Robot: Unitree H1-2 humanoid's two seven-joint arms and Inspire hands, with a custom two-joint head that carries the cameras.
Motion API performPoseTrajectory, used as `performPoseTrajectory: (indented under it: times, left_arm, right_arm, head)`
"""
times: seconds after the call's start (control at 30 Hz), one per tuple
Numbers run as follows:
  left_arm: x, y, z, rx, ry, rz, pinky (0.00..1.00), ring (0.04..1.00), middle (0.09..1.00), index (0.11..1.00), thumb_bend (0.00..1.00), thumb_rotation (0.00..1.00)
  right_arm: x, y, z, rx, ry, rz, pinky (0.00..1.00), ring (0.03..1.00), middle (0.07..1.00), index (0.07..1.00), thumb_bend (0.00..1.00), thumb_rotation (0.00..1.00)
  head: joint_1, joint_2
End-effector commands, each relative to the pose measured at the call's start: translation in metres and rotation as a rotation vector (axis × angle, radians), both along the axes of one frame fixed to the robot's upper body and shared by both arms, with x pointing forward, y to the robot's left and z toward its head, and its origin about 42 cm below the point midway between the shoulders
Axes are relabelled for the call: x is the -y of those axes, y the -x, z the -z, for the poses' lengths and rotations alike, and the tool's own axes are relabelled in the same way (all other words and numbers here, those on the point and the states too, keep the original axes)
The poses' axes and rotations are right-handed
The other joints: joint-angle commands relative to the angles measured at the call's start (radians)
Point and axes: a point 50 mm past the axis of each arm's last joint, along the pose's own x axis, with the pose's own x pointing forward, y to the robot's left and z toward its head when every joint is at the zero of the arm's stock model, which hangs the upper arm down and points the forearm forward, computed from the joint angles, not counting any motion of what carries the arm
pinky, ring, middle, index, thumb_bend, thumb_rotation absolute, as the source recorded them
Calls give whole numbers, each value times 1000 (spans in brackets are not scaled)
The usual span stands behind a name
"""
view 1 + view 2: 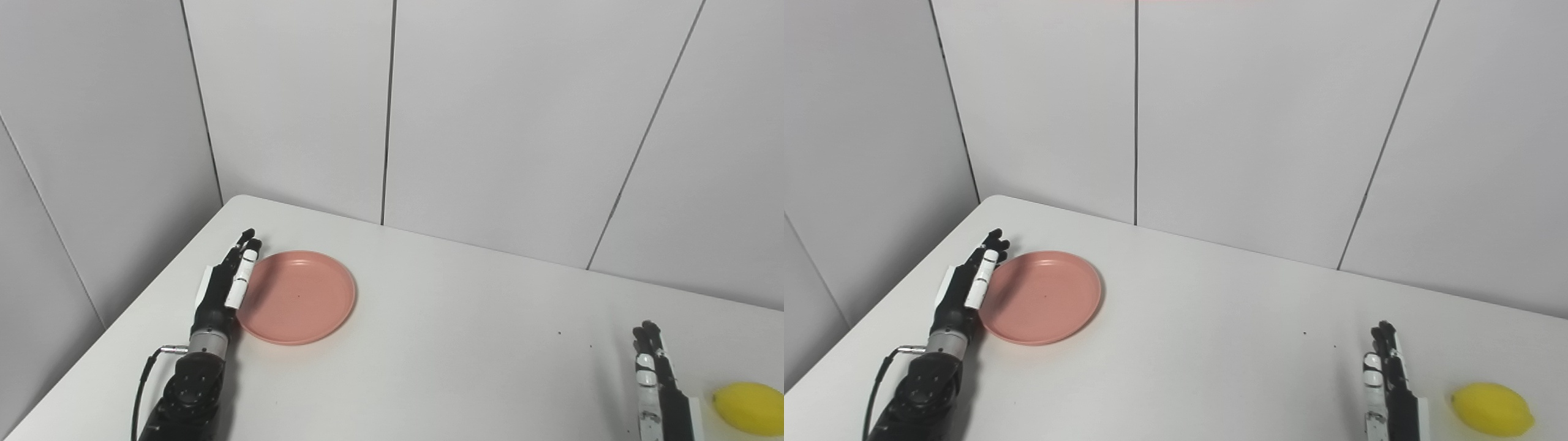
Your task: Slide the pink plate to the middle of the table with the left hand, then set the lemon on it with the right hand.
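Plate (297, 297) on the table (441, 343) at the left, left hand (228, 283) beside it, lemon (1492, 409) far right, right hand (1387, 383) just left of it

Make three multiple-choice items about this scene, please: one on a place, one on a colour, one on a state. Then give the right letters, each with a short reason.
1. Where is the lemon?
A. on the plate
B. on the table near the right hand
C. in the left hand

2. What colour is the plate?
A. blue
B. green
C. pink

3. What is the state of the left hand?
A. open, flat against the plate's left rim
C. hidden from view
B. closed around the lemon

Answers:
1. B: the lemon lies on the table, just to the right of the right hand, apart from it.
2. C: the plate is pink and holds nothing.
3. A: the left hand has straight fingers set along the plate's left rim and grips nothing.
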Motion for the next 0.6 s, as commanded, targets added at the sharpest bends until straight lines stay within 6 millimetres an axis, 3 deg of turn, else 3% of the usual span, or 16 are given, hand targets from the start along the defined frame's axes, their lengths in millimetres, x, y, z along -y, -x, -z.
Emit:
performPoseTrajectory:
  times: [0.0, 0.37, 0.57]
  left_arm:
    - [3, -6, -18, 69, -7, 38, 885, 885, 887, 887, 640, 1000]
    - [20, -11, -17, 94, 142, 120, 881, 893, 879, 881, 695, 1000]
    - [33, -13, -19, 107, 198, 175, 877, 888, 878, 875, 677, 1000]
  right_arm:
    - [-2, -4, -16, 62, 1, -10, 1000, 965, 936, 942, 406, 1000]
    - [-3, -5, -17, 53, -5, -10, 1000, 970, 941, 945, 440, 1000]
    - [-3, -6, -17, 54, -4, -12, 1000, 973, 944, 952, 441, 1000]
  head:
    - [-1, 1]
    - [-5, 4]
    - [-9, 5]
